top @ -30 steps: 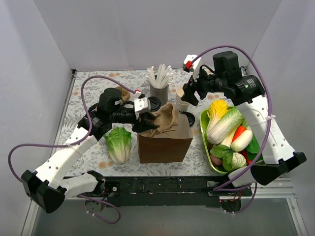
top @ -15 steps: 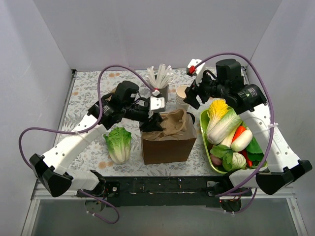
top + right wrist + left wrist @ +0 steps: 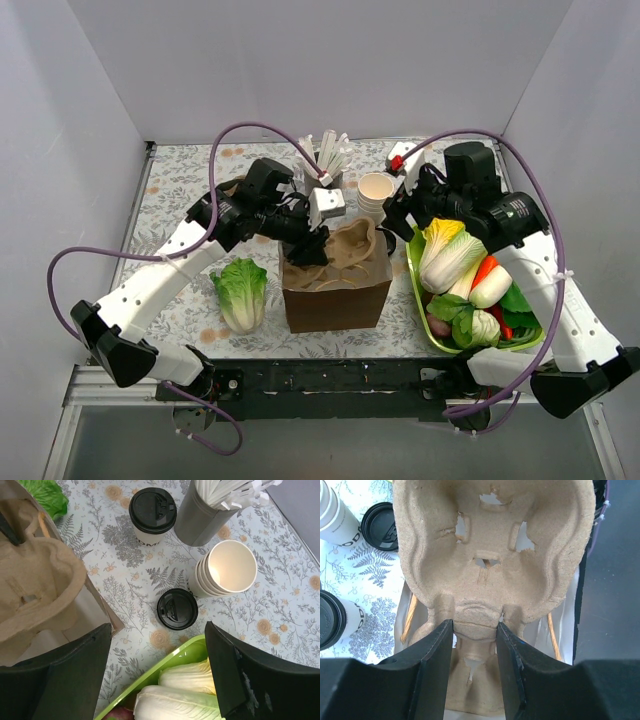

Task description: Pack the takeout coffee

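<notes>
The takeout coffee [image 3: 152, 512], a cream cup with a black lid, stands on the floral table left of the grey cup of sticks. It also shows at the left edge of the left wrist view [image 3: 332, 622]. In the top view my left arm hides it. My left gripper [image 3: 310, 245] [image 3: 475, 635] is shut on a tan pulp cup carrier [image 3: 350, 245] [image 3: 490, 555], holding it over the open brown paper bag [image 3: 335, 300]. My right gripper [image 3: 395, 215] [image 3: 157, 630] is open and empty, hovering above the table between the bag and the green tray.
A stack of lidless cream cups [image 3: 376, 190] [image 3: 227, 570] and a grey cup of white sticks [image 3: 325, 165] [image 3: 200, 515] stand behind the bag. A loose black lid [image 3: 177, 609] lies by the stack. A green tray [image 3: 415, 270] of vegetables is right; a lettuce [image 3: 242, 290] lies left.
My left gripper has kept the cup carrier in about the same place over the bag's mouth. My right gripper has drawn back to the right, uncovering the stack of cups.
</notes>
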Robot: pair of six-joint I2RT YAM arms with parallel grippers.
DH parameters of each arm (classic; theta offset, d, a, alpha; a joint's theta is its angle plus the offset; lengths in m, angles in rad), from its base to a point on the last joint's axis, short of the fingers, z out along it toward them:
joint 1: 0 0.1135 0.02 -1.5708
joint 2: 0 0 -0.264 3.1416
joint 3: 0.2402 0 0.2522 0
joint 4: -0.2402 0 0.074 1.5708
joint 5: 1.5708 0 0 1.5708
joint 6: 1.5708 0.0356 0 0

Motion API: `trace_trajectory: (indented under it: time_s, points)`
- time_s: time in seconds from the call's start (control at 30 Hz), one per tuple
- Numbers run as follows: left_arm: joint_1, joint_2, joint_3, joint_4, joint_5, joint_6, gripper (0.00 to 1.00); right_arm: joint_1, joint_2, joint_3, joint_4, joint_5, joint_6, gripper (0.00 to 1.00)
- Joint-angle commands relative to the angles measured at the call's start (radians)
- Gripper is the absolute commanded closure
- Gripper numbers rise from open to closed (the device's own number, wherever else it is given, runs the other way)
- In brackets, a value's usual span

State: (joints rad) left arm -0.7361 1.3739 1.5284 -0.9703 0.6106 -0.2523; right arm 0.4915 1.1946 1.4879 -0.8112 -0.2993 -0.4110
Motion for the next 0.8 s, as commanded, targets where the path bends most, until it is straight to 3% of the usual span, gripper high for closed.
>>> trace_trajectory:
  time_s: [0.0, 0.4, 0.57, 0.77]
  points:
    - [-0.014, 0.019, 0.025, 0.010, -0.072, -0.074, 1.00, -0.010, -0.042, -0.023, 0.003, -0.043, 0.015, 0.17]
    - [-0.014, -0.015, -0.040, 0.093, -0.092, -0.079, 1.00, -0.011, -0.194, -0.138, -0.054, -0.182, -0.058, 0.18]
    - [-0.014, 0.013, 0.013, 0.093, 0.003, -0.151, 1.00, -0.011, -0.228, -0.181, -0.014, -0.214, -0.046, 0.22]
    - [-0.014, -0.012, -0.022, 0.056, 0.045, -0.136, 1.00, -0.011, -0.271, -0.184, -0.055, -0.435, -0.039, 0.23]
